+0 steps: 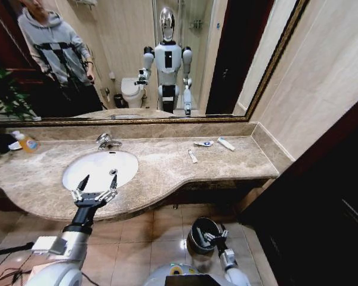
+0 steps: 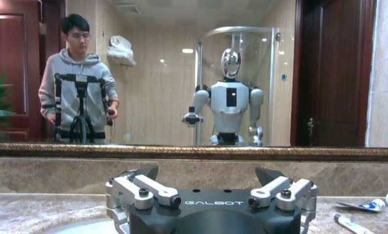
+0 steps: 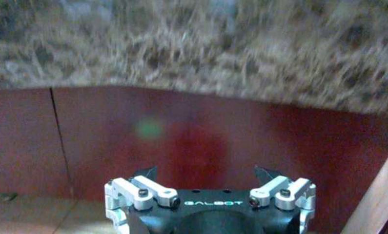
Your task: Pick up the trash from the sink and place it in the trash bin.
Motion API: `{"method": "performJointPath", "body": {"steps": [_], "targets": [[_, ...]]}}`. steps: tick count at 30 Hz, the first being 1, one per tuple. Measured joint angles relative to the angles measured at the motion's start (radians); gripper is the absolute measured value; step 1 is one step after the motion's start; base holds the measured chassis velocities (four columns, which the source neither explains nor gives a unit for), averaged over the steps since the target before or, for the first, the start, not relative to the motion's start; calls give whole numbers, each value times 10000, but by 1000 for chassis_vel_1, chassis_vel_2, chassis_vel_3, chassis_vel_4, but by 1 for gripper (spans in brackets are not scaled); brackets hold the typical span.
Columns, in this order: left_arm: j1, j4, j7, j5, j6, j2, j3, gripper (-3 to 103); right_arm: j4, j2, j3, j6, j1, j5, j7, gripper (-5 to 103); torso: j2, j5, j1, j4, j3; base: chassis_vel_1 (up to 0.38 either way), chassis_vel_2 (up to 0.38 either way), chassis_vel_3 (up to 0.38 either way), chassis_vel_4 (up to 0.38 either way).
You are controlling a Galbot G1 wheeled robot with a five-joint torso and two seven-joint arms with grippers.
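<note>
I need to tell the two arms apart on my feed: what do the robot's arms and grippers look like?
Both match. The left gripper has a black body printed GALBOT in pale letters, silver linkages with dark bolts, and black pointed jaws. Behind it a black wrist joins a silver-white rounded arm segment. The right gripper has the same black body, silver links, black jaws and GALBOT marking, on a silver-white forearm. No loose cables show on either arm.

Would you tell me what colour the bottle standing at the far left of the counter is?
The bottle is yellow-orange with a white top, best seen in the head view.
</note>
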Motion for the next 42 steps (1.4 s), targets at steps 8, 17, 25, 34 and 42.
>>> {"method": "performJointPath", "body": {"steps": [8,17,25,34,42], "targets": [[1,0,0,0,0,0,0,100,2669,-341,121,-69,-1191,488,91,99,0,0,0,0,0,0,0,0,0],[0,0,0,0,0,0,0,100,5000,-400,303,-386,-1980,884,218,100,0,0,1,0,0,0,0,0,0],[0,0,0,0,0,0,0,100,6293,-532,296,-1713,-985,1291,221,100,-1,0,1,-1,1,0,0,0,0],[0,0,0,0,0,0,0,100,6244,-1146,199,-2721,567,1961,196,100,-1,0,1,1,1,0,0,0,0],[0,0,0,0,0,0,0,100,5276,-1720,-223,-3153,2386,2094,284,100,-1,-1,2,1,2,0,0,0,0]]}}
